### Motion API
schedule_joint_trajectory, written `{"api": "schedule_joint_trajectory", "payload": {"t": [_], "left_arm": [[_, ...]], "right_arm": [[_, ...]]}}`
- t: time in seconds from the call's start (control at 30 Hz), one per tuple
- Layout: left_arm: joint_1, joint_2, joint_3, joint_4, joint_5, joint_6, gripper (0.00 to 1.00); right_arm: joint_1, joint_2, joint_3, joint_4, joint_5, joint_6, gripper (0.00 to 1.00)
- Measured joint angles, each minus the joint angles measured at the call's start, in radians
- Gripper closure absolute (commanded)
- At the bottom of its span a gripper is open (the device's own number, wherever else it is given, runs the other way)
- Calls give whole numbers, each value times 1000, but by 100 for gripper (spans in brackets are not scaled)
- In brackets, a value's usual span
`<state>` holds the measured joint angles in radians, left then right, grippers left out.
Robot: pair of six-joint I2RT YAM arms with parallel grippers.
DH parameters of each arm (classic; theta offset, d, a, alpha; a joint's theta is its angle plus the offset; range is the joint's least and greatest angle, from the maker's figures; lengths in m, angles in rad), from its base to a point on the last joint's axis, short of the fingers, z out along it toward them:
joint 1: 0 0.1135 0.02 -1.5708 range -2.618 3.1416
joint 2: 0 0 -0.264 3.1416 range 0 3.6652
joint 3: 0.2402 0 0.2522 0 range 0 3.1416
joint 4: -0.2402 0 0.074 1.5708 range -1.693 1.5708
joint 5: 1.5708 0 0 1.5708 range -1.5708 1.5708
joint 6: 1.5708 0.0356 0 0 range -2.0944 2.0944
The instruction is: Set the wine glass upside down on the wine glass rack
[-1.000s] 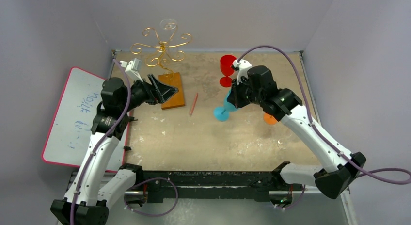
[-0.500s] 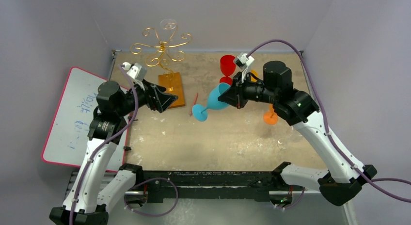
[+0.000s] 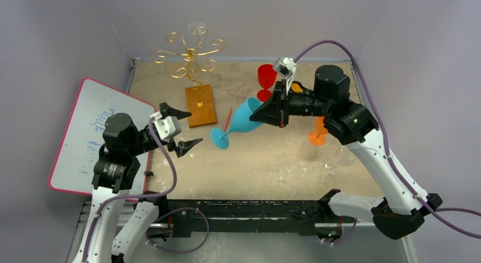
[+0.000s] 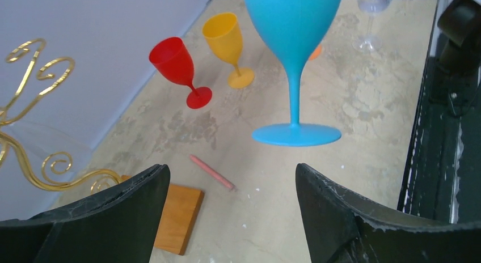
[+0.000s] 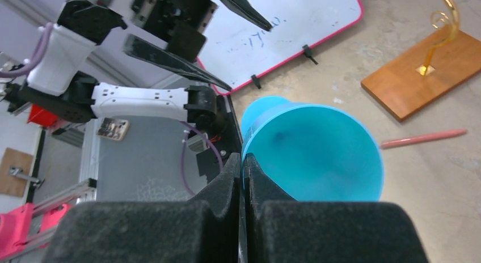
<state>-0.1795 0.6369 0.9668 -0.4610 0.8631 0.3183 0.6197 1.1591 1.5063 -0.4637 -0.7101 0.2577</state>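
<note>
Seeing your right gripper (image 3: 258, 111) clenched on the rim of the blue wine glass (image 3: 238, 120); glass is tilted, off the table, foot pointing near-left. Your left gripper (image 3: 182, 128) is spread wide, near-left of that foot, not touching. Wine glass rack (image 3: 190, 53) stands far left, apart from the glass.

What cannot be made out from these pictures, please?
Left wrist view: the top edge cuts the rim off the blue glass; the left edge cuts off most of the rack.
Right wrist view: the glass's bowl hides its own stem and part of the foot.
Top view: the right arm hides most of the yellow glass; the whiteboard writing is too small to read.
</note>
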Motion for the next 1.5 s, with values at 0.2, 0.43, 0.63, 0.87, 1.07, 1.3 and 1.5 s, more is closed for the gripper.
{"api": "schedule_joint_trajectory", "payload": {"t": [0.2,0.43,0.63,0.87,1.07,1.3,1.5], "left_arm": [[0,37,0,-140,35,206,24],[0,41,9,-234,77,343,25],[0,27,14,-265,140,381,25],[0,32,41,-279,194,407,29],[0,43,47,-315,239,443,37],[0,44,54,-335,252,460,49],[0,44,71,-348,256,462,82]], "right_arm": [[0,-1,-5,64,-111,60,100],[0,3,-13,174,-204,140,100],[0,44,-13,194,-227,162,100],[0,85,-23,243,-241,195,100],[0,99,-31,303,-272,235,100],[0,115,-31,336,-301,255,100],[0,119,-32,337,-303,255,100]]}}
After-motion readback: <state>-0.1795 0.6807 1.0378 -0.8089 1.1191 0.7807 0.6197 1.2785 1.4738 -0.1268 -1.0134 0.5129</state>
